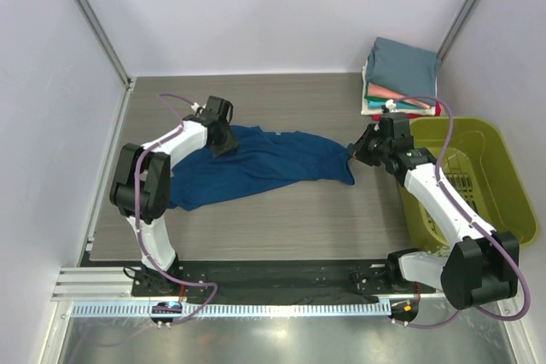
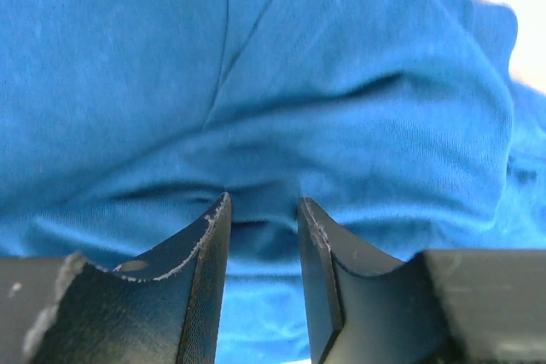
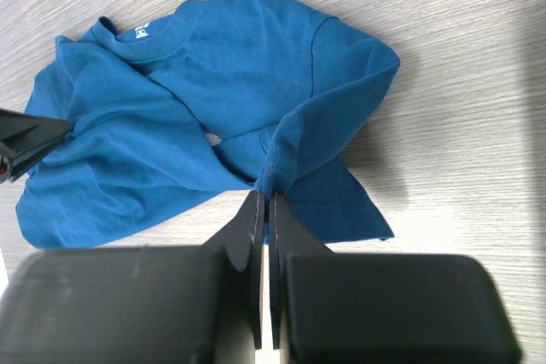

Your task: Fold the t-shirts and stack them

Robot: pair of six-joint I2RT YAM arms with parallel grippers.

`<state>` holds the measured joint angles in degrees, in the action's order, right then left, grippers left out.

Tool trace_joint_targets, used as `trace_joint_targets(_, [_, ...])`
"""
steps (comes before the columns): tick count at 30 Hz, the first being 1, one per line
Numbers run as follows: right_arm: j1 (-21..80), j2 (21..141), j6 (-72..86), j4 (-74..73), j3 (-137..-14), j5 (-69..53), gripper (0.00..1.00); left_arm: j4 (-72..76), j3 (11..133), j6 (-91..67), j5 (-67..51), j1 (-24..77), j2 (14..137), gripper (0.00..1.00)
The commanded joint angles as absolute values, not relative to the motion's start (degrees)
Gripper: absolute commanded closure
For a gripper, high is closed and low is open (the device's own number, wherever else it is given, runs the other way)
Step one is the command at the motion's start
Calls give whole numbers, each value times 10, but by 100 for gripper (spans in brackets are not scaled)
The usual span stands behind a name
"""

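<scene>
Right claw (image 3: pixel 264 196) pinched shut on blue t-shirt (image 3: pixel 213 83) edge; left claw (image 2: pixel 263 202) narrow over its cloth, grip I cannot confirm.

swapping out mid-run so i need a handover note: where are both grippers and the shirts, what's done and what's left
left gripper: jaws apart, tips pressed into the blue t-shirt at its left end; no pinch visible yet.
right gripper: shut on an edge of the shirt at its right end.
blue t-shirt: crumpled and unfolded, mid-table between the two arms.
stack of folded shirts: far right corner, slate-teal one on top, just behind the olive basket.
done: the folded stack.
left: spread and fold the blue t-shirt, then put it on the stack.
</scene>
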<state>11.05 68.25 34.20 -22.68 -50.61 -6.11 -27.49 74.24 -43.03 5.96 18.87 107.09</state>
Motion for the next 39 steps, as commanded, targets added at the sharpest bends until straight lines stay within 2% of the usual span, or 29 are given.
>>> trace_joint_targets(1, [113, 684, 336, -202, -507, -58, 99, -298, 728, -427, 63, 197, 1032, 62])
trace_joint_targets(3, [113, 684, 335, -203, -506, -58, 99, -306, 715, -432, 62, 200, 1026, 60])
trace_joint_targets(7, [113, 681, 334, -203, -505, -58, 99, -316, 697, -434, 71, 205, 1005, 47])
trace_joint_targets(12, [113, 684, 335, -201, -504, -61, 99, -316, 686, -432, 76, 205, 1003, 45])
trace_joint_targets(15, [113, 684, 335, -201, -504, -63, 99, -309, 690, -430, 83, 206, 1017, 50])
trace_joint_targets(19, [113, 680, 332, -201, -503, -62, 99, -293, 704, -425, 94, 206, 1041, 68])
trace_joint_targets(21, [113, 680, 330, -201, -503, -62, 99, -291, 721, -419, 100, 206, 1048, 78])
trace_joint_targets(22, [113, 681, 330, -200, -503, -61, 99, -291, 727, -417, 108, 206, 1050, 92])
trace_joint_targets(23, [113, 684, 330, -200, -504, -61, 99, -290, 738, -414, 110, 205, 1052, 98])
trace_joint_targets(29, [113, 704, 336, -200, -541, -58, 99, -329, 802, -396, 145, 203, 1028, 100])
trace_joint_targets(35, [113, 753, 345, -200, -651, -62, 99, -398, 948, -388, 156, 183, 1006, 100])
trace_joint_targets(36, [113, 759, 345, -202, -663, -65, 99, -416, 975, -386, 151, 180, 1016, 99])
trace_joint_targets(37, [113, 765, 345, -204, -681, -66, 99, -432, 1015, -381, 149, 179, 1021, 91])
trace_joint_targets(38, [113, 766, 346, -205, -686, -68, 99, -460, 1028, -378, 145, 179, 1027, 78])
trace_joint_targets(39, [113, 766, 347, -205, -688, -68, 99, -466, 1028, -374, 133, 179, 1030, 49])
